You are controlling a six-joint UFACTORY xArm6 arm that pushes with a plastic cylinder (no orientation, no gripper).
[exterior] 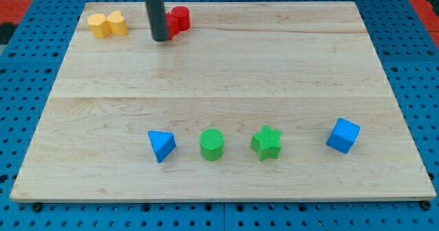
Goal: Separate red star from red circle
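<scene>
A red block (179, 18), round like the red circle, stands near the view's top, left of centre. A second red piece touches its left side and is mostly hidden behind my rod, so I cannot make out its shape. My tip (161, 38) rests on the board just to the lower left of the red blocks, touching or almost touching them.
Two yellow blocks (106, 24) sit together at the board's top left. Along the bottom stand a blue triangle (161, 145), a green circle (212, 144), a green star (266, 142) and a blue cube (342, 135). The wooden board (219, 87) lies on blue pegboard.
</scene>
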